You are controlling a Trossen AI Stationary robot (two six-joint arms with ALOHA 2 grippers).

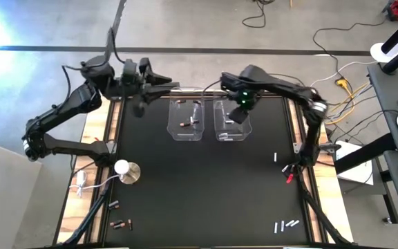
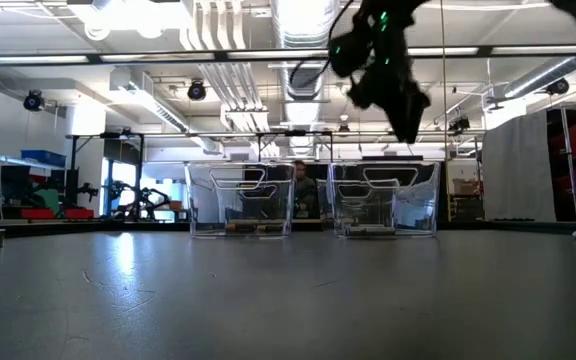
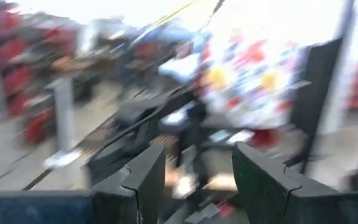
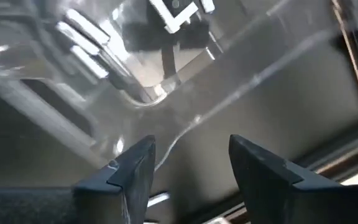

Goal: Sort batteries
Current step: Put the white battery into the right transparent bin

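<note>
Table top (image 1: 206, 187): matt black mat, faintly scuffed; bare pale wood along left and right edges. Two bins (image 1: 186, 121) near far edge: clear glossy plastic. Batteries (image 1: 285, 225) at near right corner: shiny silvery metal. Gripper fingers (image 4: 135, 168): matt black plastic.
</note>
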